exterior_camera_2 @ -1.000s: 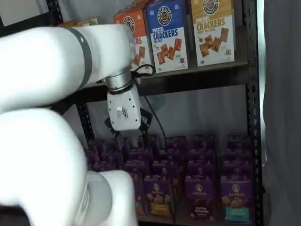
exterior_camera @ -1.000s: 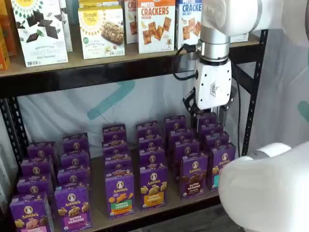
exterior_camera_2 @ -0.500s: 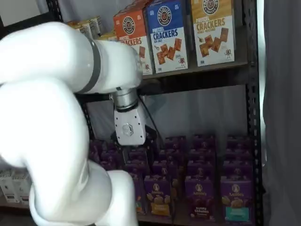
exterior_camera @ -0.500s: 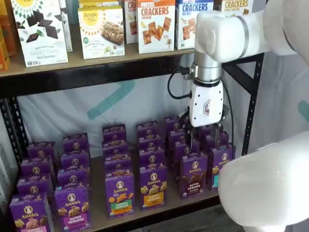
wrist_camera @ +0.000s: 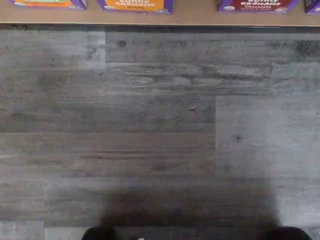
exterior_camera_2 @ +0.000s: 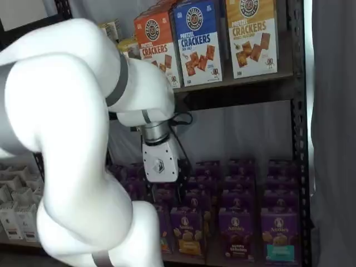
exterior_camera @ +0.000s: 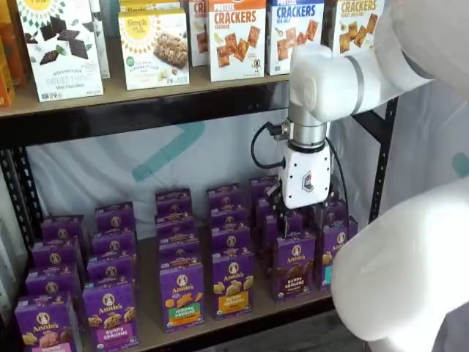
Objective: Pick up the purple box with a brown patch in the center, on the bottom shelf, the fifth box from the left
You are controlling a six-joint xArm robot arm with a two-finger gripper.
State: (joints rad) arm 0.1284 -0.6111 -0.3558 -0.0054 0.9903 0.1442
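The purple box with dark brown cookies on its front stands at the front of its column on the bottom shelf. It also shows in a shelf view and, as a strip with its lower lettering, in the wrist view. My gripper hangs on its white body in front of the shelf, over the floor, short of that box. In a shelf view the gripper hangs in front of the purple cartons. Its black fingers are dark against the boxes, and a wide gap shows between them. It holds nothing.
Beside the target stand a purple carton with an orange band and one with a teal band. The upper board carries cracker boxes. A black rack post stands at the right. The wrist view shows grey plank floor.
The arm has come down and forward: the gripper moved lower in front of the shelf, over the floor.
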